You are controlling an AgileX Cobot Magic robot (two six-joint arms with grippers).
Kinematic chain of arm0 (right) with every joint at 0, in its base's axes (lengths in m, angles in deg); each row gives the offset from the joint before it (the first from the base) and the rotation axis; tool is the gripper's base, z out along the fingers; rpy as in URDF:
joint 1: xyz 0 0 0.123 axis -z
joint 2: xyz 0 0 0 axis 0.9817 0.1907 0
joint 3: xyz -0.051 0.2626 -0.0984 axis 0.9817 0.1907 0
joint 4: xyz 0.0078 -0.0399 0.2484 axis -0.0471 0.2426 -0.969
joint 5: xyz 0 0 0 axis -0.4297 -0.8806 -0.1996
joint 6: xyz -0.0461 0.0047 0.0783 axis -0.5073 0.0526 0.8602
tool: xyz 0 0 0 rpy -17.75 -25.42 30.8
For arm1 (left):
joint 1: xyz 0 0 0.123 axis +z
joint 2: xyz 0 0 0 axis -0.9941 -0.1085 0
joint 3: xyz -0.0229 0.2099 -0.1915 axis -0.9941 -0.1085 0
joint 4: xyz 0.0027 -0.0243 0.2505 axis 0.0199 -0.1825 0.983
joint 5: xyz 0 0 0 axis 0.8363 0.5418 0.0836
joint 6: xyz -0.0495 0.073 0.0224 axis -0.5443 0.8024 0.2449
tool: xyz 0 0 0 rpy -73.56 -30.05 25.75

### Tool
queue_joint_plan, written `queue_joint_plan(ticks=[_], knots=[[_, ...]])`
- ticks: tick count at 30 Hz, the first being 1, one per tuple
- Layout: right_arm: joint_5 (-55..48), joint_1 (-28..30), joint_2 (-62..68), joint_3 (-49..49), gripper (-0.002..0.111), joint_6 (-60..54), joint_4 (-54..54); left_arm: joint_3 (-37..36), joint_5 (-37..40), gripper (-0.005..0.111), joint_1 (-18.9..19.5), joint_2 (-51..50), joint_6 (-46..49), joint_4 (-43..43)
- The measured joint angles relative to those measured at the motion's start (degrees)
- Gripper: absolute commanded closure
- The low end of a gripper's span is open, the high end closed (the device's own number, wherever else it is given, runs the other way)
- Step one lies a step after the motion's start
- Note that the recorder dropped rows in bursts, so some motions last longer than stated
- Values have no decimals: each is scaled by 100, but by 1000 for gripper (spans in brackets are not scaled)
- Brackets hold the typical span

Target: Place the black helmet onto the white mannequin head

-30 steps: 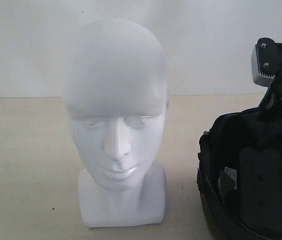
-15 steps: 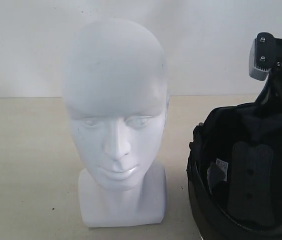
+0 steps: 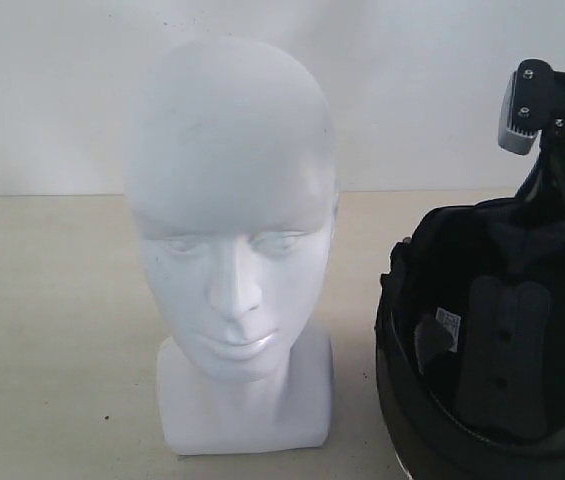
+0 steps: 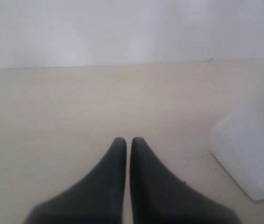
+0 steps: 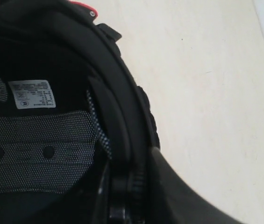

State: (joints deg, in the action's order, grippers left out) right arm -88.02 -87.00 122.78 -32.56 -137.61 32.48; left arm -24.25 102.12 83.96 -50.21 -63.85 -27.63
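The white mannequin head stands upright on the table, face toward the exterior camera; its block base shows at the side of the left wrist view. To its right the black helmet rests tilted, its padded inside and white label facing the camera. My right gripper is shut on the helmet at its rim, one finger on the outside of the shell and the other hidden inside. My left gripper is shut and empty, well above the table.
The beige table runs back to a white wall. The right arm's wrist camera block rises above the helmet at the right edge. The left arm is out of the exterior view.
The helmet has shifted a little left toward the mannequin head and tipped so more of its inside faces the camera. The head has not moved.
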Motion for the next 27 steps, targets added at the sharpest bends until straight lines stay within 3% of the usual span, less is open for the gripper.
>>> queue_joint_plan(ticks=[3, 8, 9, 21, 27], knots=[[41, 0, 0, 0, 97, 206, 14, 0, 0, 102, 0, 0, 0, 0], [113, 0, 0, 0, 49, 547, -11, 0, 0, 102, 0, 0, 0, 0], [144, 0, 0, 0, 44, 593, -23, 0, 0, 102, 0, 0, 0, 0], [399, 0, -77, 0, 44, 938, -180, 0, 0, 102, 0, 0, 0, 0], [24, 0, -392, 0, 46, 1608, -1188, 0, 0, 102, 0, 0, 0, 0]])
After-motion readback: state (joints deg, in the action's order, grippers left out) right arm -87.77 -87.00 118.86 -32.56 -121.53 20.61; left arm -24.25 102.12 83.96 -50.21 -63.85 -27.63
